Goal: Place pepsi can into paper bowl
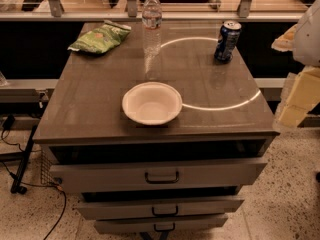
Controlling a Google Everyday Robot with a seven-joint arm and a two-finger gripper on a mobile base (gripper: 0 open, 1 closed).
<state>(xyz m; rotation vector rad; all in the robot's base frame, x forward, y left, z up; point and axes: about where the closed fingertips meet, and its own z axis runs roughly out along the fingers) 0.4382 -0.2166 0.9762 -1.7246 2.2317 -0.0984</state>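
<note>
The pepsi can (228,40), dark blue with a silver top, stands upright at the back right of the grey cabinet top (90,109). The paper bowl (152,103), round and off-white, sits empty near the front middle of the top. My gripper (298,96) shows as pale beige parts at the right edge of the view, off the cabinet's right side, level with the bowl and well to the right of the can. It holds nothing that I can see.
A clear plastic water bottle (151,21) stands at the back middle. A green snack bag (100,37) lies at the back left. Below the top, three drawers (161,176) stand partly open. Cables (20,169) lie on the floor at left.
</note>
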